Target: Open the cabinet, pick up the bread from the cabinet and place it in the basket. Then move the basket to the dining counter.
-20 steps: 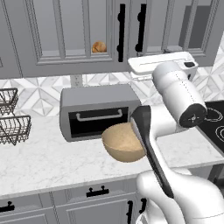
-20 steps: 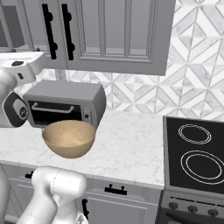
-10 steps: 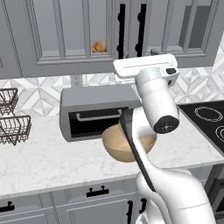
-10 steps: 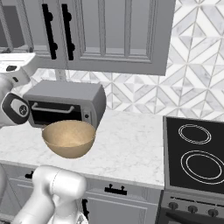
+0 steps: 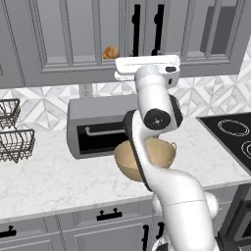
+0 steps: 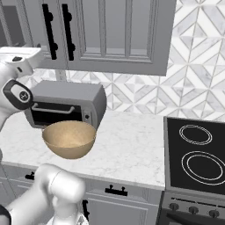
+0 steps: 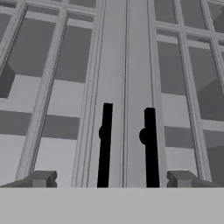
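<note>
We see end effector wide open, empty, facing cabinet door handles; doors shut, bread inside; basket on counter.

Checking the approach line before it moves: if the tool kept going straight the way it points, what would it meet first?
Probably the closed cabinet doors, about where they meet: the open tool faces the two black bar handles, both between its fingertips. The gap left is unclear.

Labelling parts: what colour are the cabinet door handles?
Black handles, on grey cabinet doors; clearest in the hand view.
</note>
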### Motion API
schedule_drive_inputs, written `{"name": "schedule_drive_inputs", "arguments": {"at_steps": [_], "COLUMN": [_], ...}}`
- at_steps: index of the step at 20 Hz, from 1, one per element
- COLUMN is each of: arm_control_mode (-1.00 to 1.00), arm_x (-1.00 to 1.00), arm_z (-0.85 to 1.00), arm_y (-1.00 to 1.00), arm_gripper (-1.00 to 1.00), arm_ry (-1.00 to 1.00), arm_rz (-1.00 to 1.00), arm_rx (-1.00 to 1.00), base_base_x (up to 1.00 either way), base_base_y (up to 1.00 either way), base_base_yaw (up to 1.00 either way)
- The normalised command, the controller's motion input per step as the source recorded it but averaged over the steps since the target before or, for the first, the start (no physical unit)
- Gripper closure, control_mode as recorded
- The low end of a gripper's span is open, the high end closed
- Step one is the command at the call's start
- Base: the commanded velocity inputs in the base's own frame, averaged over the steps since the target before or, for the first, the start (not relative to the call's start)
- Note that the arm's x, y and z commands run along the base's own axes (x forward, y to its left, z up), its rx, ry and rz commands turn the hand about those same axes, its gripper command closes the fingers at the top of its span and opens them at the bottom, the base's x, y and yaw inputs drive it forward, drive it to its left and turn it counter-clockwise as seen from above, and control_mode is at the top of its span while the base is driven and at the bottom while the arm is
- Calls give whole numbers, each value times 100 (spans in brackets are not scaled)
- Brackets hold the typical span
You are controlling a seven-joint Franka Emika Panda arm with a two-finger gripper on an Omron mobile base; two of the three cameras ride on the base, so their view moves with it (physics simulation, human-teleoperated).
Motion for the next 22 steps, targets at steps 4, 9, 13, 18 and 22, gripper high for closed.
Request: {"name": "schedule_drive_inputs", "arguments": {"at_steps": [4,9,13,18,22], "arm_control_mode": [-100,-100,-100,-100,-100], "arm_x": [91,91,66,50,46], "arm_z": [-6,-17,-9,0,0], "arm_y": [0,0,0,0,1], "arm_gripper": [-100,-100,-100,-100,-100], "arm_ry": [3,0,0,0,0], "arm_rz": [-3,0,1,0,0], "arm_rx": [6,0,0,0,0], "base_base_x": [0,0,0,0,0], "base_base_y": [0,0,0,0,0], "base_base_yaw": [0,0,0,0,0]}}
